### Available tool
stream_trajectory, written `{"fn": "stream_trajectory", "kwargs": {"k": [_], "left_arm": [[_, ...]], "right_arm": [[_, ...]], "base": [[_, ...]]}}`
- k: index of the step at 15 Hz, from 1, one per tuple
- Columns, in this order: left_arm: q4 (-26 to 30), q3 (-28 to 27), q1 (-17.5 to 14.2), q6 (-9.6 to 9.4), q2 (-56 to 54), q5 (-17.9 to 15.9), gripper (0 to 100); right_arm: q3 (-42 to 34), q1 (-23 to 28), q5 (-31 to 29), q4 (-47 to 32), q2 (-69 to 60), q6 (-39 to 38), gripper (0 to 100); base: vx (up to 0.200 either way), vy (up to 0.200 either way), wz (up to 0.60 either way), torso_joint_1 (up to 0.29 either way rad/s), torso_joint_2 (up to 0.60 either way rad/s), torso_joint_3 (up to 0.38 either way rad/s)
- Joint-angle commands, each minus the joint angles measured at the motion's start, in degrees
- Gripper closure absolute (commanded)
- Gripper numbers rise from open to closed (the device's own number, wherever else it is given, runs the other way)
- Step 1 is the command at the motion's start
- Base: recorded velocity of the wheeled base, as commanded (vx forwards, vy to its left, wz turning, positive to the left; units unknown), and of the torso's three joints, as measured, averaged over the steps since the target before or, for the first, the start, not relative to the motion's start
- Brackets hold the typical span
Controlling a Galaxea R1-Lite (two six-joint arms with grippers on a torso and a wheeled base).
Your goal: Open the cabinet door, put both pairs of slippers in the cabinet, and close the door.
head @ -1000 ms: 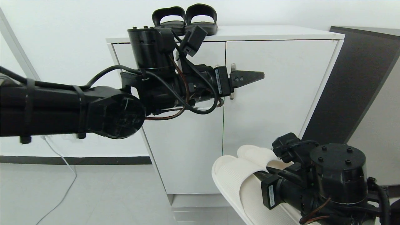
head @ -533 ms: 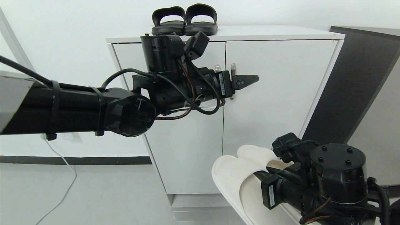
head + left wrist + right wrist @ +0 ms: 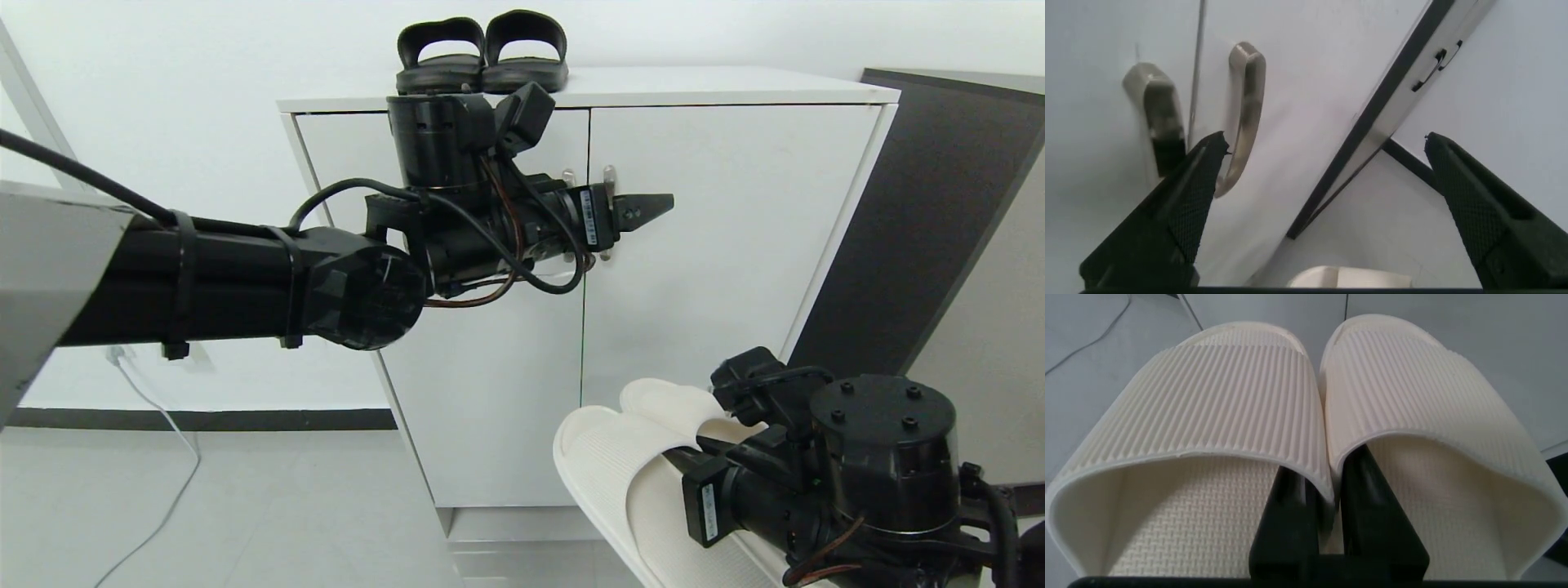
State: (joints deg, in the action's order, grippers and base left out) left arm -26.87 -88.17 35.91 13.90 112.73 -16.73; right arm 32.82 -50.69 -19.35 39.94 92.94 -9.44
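**Left arm level at the handles, right arm holding the pale pair**

The left arm stretches level across the front of the cabinet [image 3: 718, 269], its wrist before the upper part of the left door. The left gripper [image 3: 645, 207] points sideways past the seam, at the height of the two metal handles [image 3: 1243, 106]. Its fingers are spread wide. One fingertip [image 3: 1212, 151] lies just beside a handle, and whether it touches cannot be told. Both doors are shut.

The right arm sits low, in front of the right door's lower part. The right gripper [image 3: 1327, 527] is clamped on the cream slippers [image 3: 1241, 400], one finger under each strap, pinching their inner edges together. The toes point towards the cabinet. The black slippers [image 3: 482, 53] stand side by side on the cabinet's top, above the left door.
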Motion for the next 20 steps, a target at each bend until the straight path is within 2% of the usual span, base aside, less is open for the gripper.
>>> {"fn": "stream_trajectory", "kwargs": {"k": [1,7,8,12,16,20], "left_arm": [[0.85,-1.83,-0.05,-0.01,1.71,0.11,0],[1.12,-4.46,0.03,-0.01,3.99,0.11,0],[1.12,-4.55,-0.05,0.08,3.99,0.03,100],[0.85,-2.53,1.00,0.08,2.32,0.29,100],[0.41,3.98,2.58,0.17,-2.07,0.29,100],[-3.10,11.45,3.90,0.17,-6.47,0.29,100]], "right_arm": [[-0.03,-0.02,-0.08,0.05,-0.22,0.03,100],[-0.03,-0.02,0.10,-0.03,-0.39,-0.06,100],[-0.12,-0.02,0.19,-0.21,-0.39,-0.06,100],[-2.49,-0.90,5.02,-0.21,-2.41,0.12,100],[-6.71,-1.69,13.28,-0.21,-6.54,3.99,100],[-8.12,-2.22,16.09,-0.12,-7.34,4.51,100]], "base": [[0.000,0.000,0.00,0.000,0.00,0.000],[0.000,0.000,0.00,0.000,0.00,0.000],[0.000,0.000,0.00,0.000,0.00,0.000],[0.000,0.000,0.00,0.000,0.00,0.000],[0.000,0.000,0.00,0.000,0.00,0.000],[0.000,0.000,0.00,0.000,0.00,0.000]]}}
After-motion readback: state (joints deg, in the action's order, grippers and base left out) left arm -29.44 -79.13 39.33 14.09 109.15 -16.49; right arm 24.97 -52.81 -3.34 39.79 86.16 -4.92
